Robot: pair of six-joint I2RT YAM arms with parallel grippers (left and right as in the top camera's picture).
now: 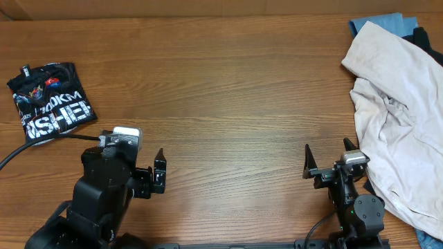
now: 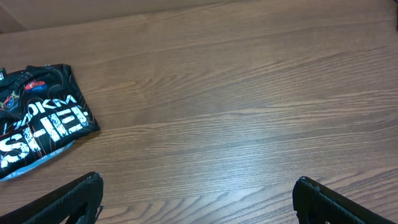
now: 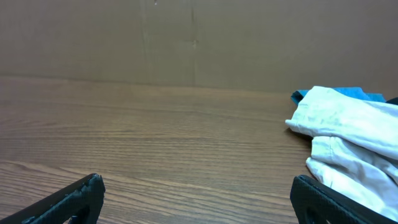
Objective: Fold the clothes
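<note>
**A:** Where do the clothes lie?

**B:** In two places. The black T-shirt with thin orange lines and big white lettering (image 1: 50, 100) lies as a compact rectangle at the far left of the brown wood-grain worktop (image 1: 228, 90), lettering up. The rest is heaped along the right edge: a large rumpled cream cloth garment (image 1: 401, 124) on top, and a blue garment (image 1: 377, 23) poking out from under its far end. A bit of dark cloth (image 1: 423, 38) shows beside the blue at the frame's edge; I cannot tell what it is.

**A:** And the left claw (image 2: 198, 190)?

**B:** Spread wide and holding nothing. Its two black fingers (image 2: 81, 196) stand at the bottom corners of the left wrist view with bare wood between them. The folded T-shirt lies ahead of it and off to its left, apart from it.

**A:** The right claw (image 1: 327, 155)?

**B:** Just as wide, nothing in it. It stands near the front edge, just beside the cream heap. From overhead, its right-hand finger (image 1: 348, 146) sits close to the cloth's edge; whether it touches, I cannot tell.

**A:** What lies between the two arms?

**B:** Only wood.
</note>
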